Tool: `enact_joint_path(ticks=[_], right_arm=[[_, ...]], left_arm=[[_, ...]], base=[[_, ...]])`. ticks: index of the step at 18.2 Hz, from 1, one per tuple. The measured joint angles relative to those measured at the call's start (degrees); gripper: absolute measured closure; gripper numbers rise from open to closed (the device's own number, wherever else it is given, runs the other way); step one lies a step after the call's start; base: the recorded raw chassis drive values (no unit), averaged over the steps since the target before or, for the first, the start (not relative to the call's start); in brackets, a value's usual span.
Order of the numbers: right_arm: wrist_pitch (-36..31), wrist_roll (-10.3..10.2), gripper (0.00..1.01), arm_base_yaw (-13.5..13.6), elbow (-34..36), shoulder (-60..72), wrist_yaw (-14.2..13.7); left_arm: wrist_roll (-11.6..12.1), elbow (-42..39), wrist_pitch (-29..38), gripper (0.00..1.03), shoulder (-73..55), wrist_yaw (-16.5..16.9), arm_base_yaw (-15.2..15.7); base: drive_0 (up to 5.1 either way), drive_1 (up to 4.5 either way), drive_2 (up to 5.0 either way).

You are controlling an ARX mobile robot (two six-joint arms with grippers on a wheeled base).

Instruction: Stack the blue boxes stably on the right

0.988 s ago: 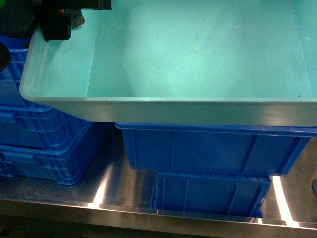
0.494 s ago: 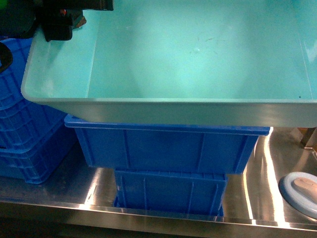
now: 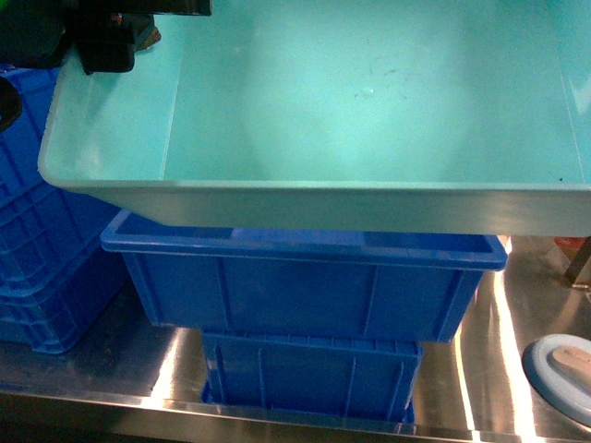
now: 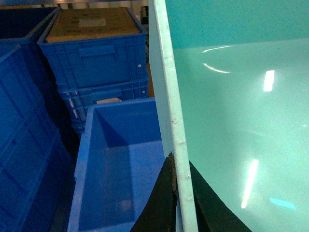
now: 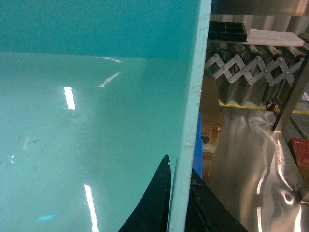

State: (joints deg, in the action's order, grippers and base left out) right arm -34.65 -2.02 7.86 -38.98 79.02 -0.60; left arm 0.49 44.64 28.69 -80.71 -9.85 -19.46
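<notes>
Head view: a turquoise tub point(image 3: 369, 101) is held above two stacked dark-blue crates point(image 3: 305, 295) on a steel table point(image 3: 499, 369). Left wrist view: the left gripper point(image 4: 179, 203) pinches the tub's left rim. Right wrist view: the right gripper point(image 5: 176, 203) pinches the tub's right rim.

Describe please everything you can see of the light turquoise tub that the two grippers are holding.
The turquoise tub is a wide, shallow rectangular tray of glossy smooth plastic, with sloping walls, a flat bottom and a pale rolled rim. It is empty; only faint scuff marks show on its floor. It is held roughly level above the stacked dark-blue crates, and whether it touches them cannot be told. The left gripper is shut on its left rim and the right gripper on its right rim, one finger inside and one outside the wall.
</notes>
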Motion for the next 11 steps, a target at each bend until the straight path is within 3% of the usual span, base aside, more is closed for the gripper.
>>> enact_joint_path(ticks=[9,11], right_arm=[[-0.1,0.0,0.94,0.0,0.0,0.1,0.0],[-0.6,0.0,0.94,0.0,-0.1,0.1,0.0]], left_arm=[[0.0,0.0,-0.1,1.01,0.1,0.0,0.0],[0.0,0.0,0.6,1.01,0.1,0.0,0.0]], base=[[-0.1,4.20,-4.3],[0.0,0.00,0.0]])
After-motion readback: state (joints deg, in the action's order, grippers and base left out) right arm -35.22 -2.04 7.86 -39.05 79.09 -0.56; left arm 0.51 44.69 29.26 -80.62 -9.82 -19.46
